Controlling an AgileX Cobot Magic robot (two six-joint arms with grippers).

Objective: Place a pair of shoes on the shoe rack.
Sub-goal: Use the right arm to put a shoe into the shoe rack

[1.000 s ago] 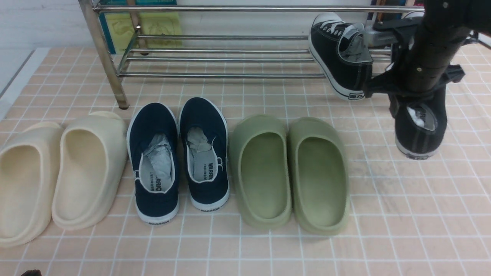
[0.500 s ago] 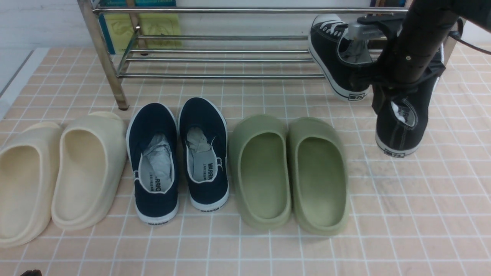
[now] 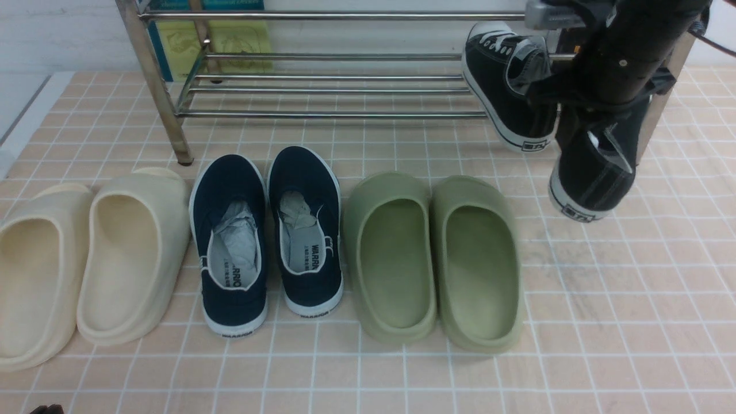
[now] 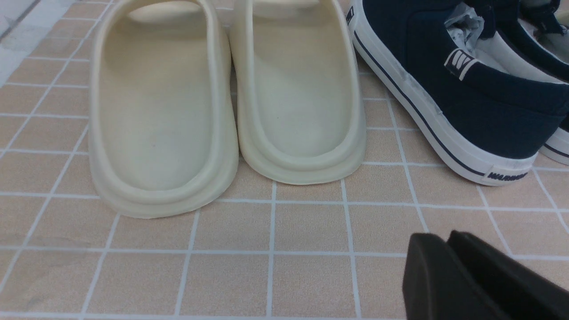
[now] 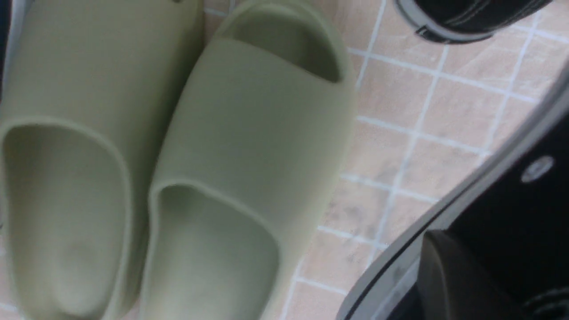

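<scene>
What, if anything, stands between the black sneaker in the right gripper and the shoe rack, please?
Nothing visible blocks the held sneaker from the shoe rack, though the other black sneaker sits close on its left, limiting room there.

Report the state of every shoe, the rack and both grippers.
Black sneaker: on the rack's lower bars, heel overhanging
Other black sneaker: held, tilted, not racked
Shoe rack: standing upright
Navy slip-ons: on the floor, stuffed
Cream clogs: on the floor
Green slippers: on the floor
Right gripper: shut on sneaker
Left gripper: empty, opening unclear
</scene>
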